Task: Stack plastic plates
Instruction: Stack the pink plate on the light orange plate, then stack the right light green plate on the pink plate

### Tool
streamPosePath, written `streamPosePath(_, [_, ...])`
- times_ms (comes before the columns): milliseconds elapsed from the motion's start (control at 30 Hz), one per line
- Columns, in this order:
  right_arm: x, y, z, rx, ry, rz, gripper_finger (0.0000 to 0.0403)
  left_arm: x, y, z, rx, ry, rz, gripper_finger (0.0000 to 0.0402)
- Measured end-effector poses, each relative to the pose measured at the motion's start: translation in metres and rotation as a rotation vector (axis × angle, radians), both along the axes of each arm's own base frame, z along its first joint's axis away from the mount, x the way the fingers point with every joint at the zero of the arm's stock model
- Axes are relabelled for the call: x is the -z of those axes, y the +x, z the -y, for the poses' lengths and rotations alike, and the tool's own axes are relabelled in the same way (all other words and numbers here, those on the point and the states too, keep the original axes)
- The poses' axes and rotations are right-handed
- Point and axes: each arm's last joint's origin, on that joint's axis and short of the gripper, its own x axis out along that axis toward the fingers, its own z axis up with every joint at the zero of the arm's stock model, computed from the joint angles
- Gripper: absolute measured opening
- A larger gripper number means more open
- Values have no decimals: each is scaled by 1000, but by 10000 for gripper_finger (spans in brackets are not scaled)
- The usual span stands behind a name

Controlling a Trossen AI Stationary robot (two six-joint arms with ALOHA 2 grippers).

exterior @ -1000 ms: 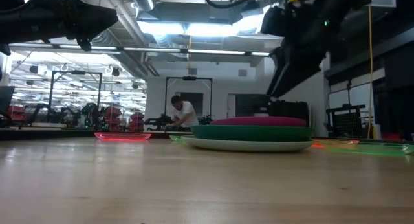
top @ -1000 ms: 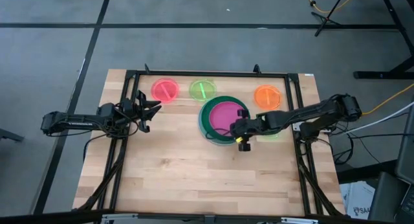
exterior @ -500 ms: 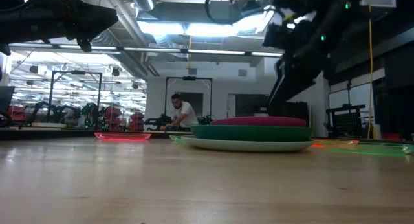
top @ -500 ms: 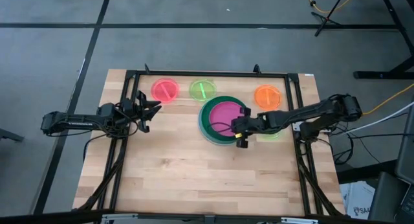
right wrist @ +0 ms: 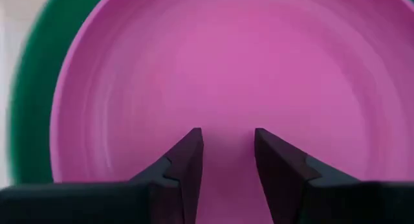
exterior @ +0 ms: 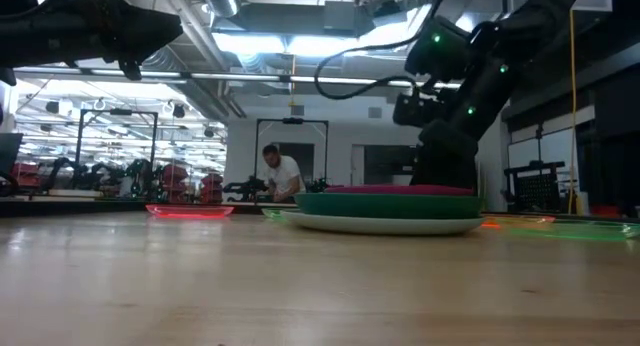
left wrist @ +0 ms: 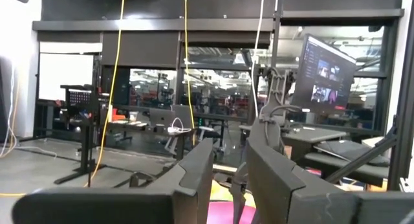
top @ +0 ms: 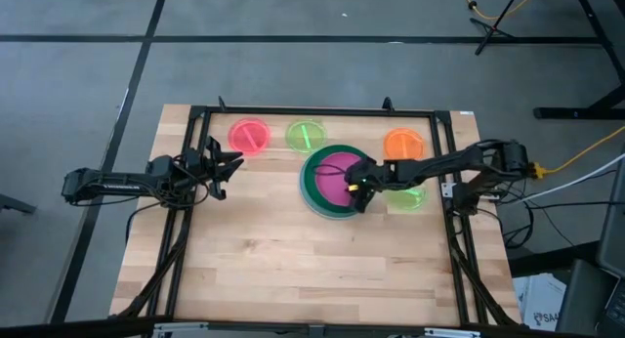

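Smooth plastic magenta plate (right wrist: 233, 75); pale wood table (top: 293, 260).

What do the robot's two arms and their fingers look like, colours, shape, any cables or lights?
Both arms are dark, slim and jointed. The right gripper has two flat, wedge-shaped dark fingers; the left gripper has the same shape. The right arm shows green lights, a looping black cable and a yellow marking.

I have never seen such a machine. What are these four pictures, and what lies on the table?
It is a robot with two dark arms at a wooden table. One picture looks down from above, one looks level across the tabletop, and two come from cameras on the wrists.

The left gripper waits at the table's left edge. The right gripper, open and empty, hangs over the magenta plate, which is stacked on the dark green plate.

Separate lie a pink-red plate, two neon green plates and an orange plate.
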Motion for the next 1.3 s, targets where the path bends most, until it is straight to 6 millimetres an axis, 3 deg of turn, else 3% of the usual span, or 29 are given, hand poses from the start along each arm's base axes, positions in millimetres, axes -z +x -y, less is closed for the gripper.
streamPosePath(167, [9, 3, 2, 31, -70, -26, 136, 0, 0, 0, 0, 0, 1, 86])
streamPosePath(400, [5, 8, 1, -15, -51, -3, 136, 0, 0, 0, 1, 1, 0, 86])
streamPosePath(667, [-30, 11, -2, -52, -11, -1, 136, 0, 0, 0, 2, 1, -1, 86])
streamPosePath(933, [-66, -17, -23, -27, -31, -49, 136, 0, 0, 0, 8, -10, -1, 86])
streamPosePath(1300, [-67, -64, -50, 101, 36, -128, 136, 1, 0, 0, 17, -14, -3, 86])
